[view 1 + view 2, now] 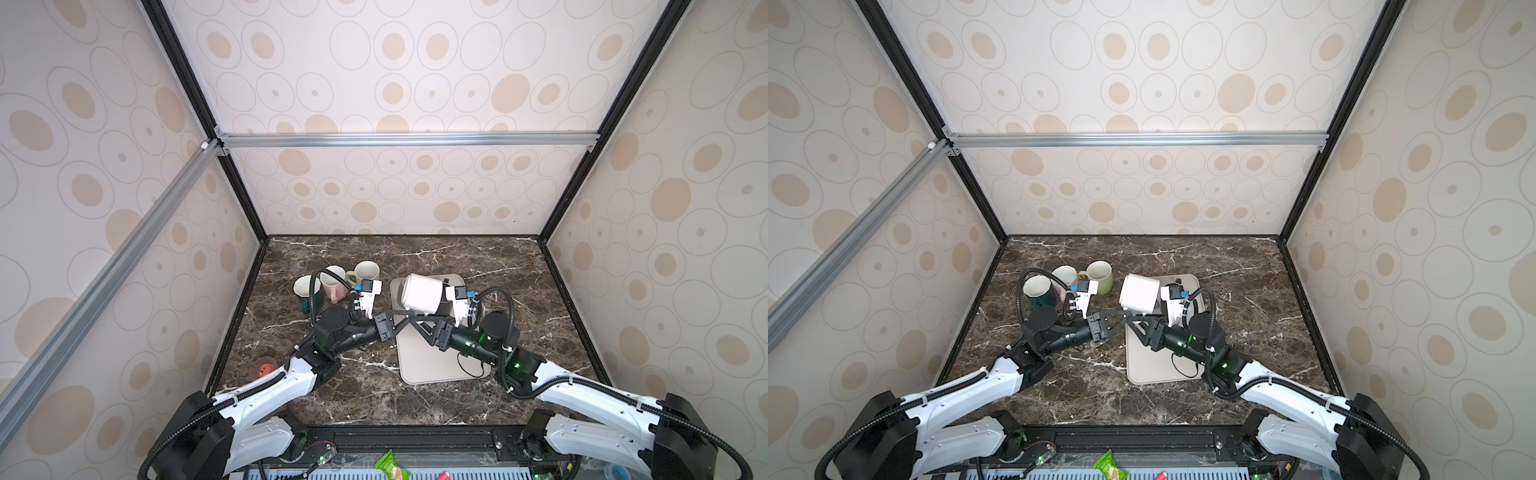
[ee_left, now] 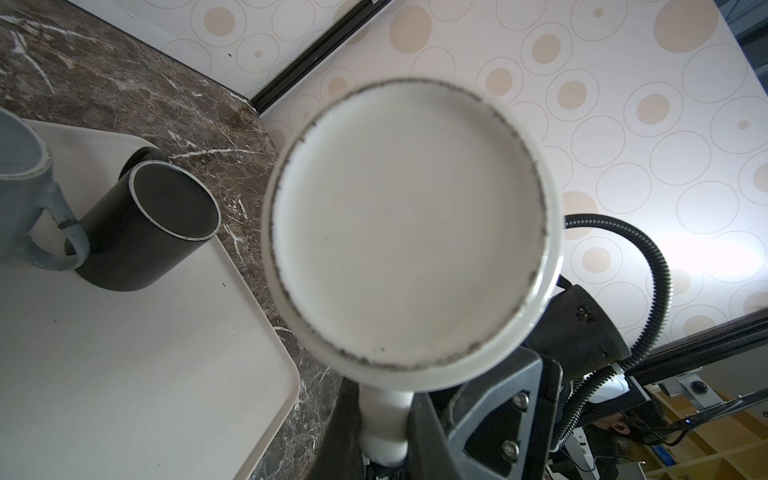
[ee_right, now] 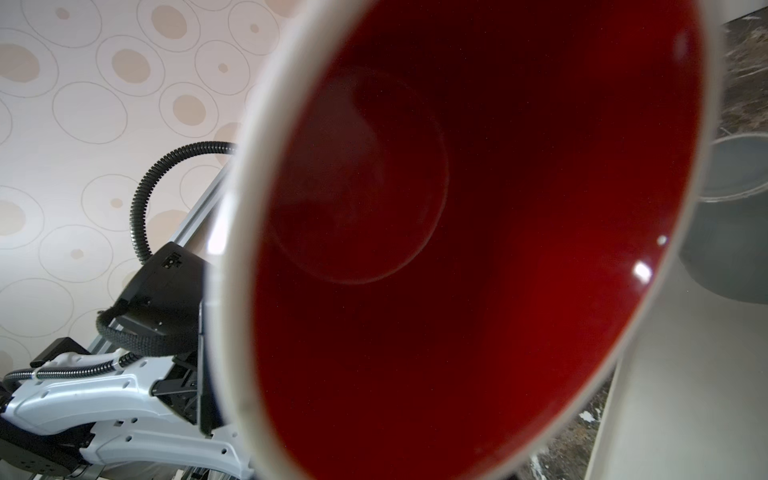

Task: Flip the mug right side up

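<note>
Judging by its tilt, we are about halfway: the mug (image 1: pixel 419 293) is off the tray (image 1: pixel 428 368) and hangs on its side above it, mouth toward the right gripper (image 1: pixel 420 323), base toward the left gripper (image 2: pixel 386 444), which pinches its handle (image 2: pixel 384 403). Whether the right gripper grips anything we cannot tell. Tipping the mouth up and setting it down remain. White outside, glossy red inside, scuffed foot ring.
</note>
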`<action>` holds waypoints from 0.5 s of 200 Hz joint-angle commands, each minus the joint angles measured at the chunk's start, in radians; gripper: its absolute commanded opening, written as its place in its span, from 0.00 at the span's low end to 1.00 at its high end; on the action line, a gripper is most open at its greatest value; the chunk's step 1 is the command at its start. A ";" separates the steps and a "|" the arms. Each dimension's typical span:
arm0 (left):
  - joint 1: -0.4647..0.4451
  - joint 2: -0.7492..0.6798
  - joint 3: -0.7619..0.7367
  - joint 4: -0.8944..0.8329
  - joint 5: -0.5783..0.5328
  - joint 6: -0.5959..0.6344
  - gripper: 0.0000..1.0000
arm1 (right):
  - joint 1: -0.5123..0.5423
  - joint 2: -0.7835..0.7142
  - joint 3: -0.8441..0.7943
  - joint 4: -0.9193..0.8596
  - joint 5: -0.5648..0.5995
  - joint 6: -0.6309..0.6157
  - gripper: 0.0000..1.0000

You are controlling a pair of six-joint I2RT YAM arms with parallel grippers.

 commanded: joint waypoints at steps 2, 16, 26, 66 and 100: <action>0.004 -0.005 -0.005 0.070 0.042 -0.007 0.00 | 0.004 -0.022 0.005 0.138 0.018 -0.015 0.37; 0.004 0.004 -0.006 0.069 0.046 -0.005 0.00 | 0.004 -0.022 0.001 0.154 0.017 -0.016 0.35; 0.004 0.009 -0.010 0.069 0.047 -0.002 0.00 | 0.004 -0.024 -0.003 0.163 0.019 -0.016 0.31; 0.003 0.031 -0.015 0.067 0.054 0.004 0.00 | 0.004 -0.025 -0.006 0.172 0.015 -0.018 0.22; 0.003 0.039 -0.011 0.069 0.057 0.004 0.00 | 0.004 -0.019 0.003 0.148 0.021 -0.029 0.18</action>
